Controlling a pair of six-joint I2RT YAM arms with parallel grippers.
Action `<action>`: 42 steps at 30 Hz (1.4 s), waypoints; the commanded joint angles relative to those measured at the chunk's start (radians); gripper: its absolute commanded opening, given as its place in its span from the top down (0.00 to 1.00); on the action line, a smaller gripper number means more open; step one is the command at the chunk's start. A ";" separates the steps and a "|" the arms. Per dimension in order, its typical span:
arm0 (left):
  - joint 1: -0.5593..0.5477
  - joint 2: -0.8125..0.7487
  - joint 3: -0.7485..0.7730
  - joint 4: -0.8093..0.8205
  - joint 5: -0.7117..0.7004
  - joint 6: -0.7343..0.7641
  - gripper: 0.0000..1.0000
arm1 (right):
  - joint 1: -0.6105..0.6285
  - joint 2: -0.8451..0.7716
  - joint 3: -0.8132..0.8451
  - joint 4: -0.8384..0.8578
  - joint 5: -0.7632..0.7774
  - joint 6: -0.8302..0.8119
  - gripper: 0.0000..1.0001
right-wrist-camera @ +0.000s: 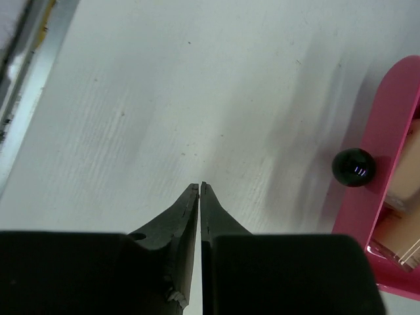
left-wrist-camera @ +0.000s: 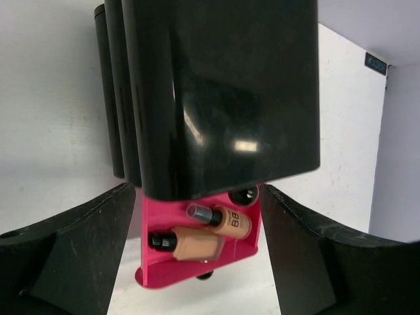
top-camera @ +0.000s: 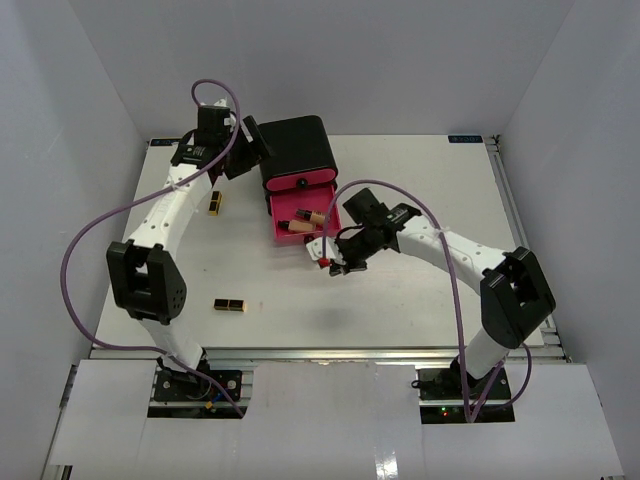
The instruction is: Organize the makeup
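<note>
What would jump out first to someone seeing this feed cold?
The black box at the far centre, its pink drawer open with two tan bottles lying inside. The left jaws stand open by the box's left side; the right jaws are shut just in front of the drawer. Two lipstick cases lie loose to its left, one close by, one toward the near edge.

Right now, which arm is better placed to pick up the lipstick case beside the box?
Left. The lipstick case lies on its side of the black box, near the open left gripper. The right gripper is shut, in front of the pink drawer.
</note>
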State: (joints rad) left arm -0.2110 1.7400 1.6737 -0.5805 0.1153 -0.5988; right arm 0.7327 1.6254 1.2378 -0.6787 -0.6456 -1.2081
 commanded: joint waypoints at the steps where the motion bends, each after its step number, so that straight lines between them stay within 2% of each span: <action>1: 0.013 0.084 0.146 -0.046 0.067 0.060 0.13 | 0.079 0.032 -0.023 0.274 0.198 0.141 0.89; 5: 0.015 0.163 0.196 -0.060 0.093 0.078 0.13 | 0.120 0.109 -0.026 0.434 0.365 0.202 0.87; 9: 0.015 0.185 0.171 -0.061 0.114 0.081 0.13 | 0.134 0.182 -0.034 0.554 0.491 0.228 0.85; 16: 0.015 0.193 0.097 -0.053 0.188 0.082 0.15 | 0.134 0.310 -0.012 0.744 0.635 0.171 0.80; 19: 0.015 0.180 0.064 -0.048 0.213 0.092 0.15 | 0.130 0.349 0.026 0.846 0.752 0.161 0.79; 26: 0.015 0.167 -0.027 -0.033 0.284 0.106 0.16 | 0.108 0.406 0.170 0.933 0.778 0.144 0.76; 34: 0.015 0.162 -0.071 -0.020 0.311 0.105 0.17 | 0.086 0.496 0.305 0.938 0.784 0.136 0.76; 39: 0.015 0.161 -0.070 -0.020 0.307 0.100 0.17 | 0.076 0.533 0.367 0.888 0.773 0.154 0.76; 42: 0.015 0.159 -0.065 -0.020 0.295 0.095 0.16 | 0.071 0.499 0.356 0.813 0.697 0.178 0.77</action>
State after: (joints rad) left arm -0.1658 1.9043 1.6512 -0.4564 0.3596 -0.5264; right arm 0.8289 2.1629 1.5484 0.1617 0.1001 -1.0525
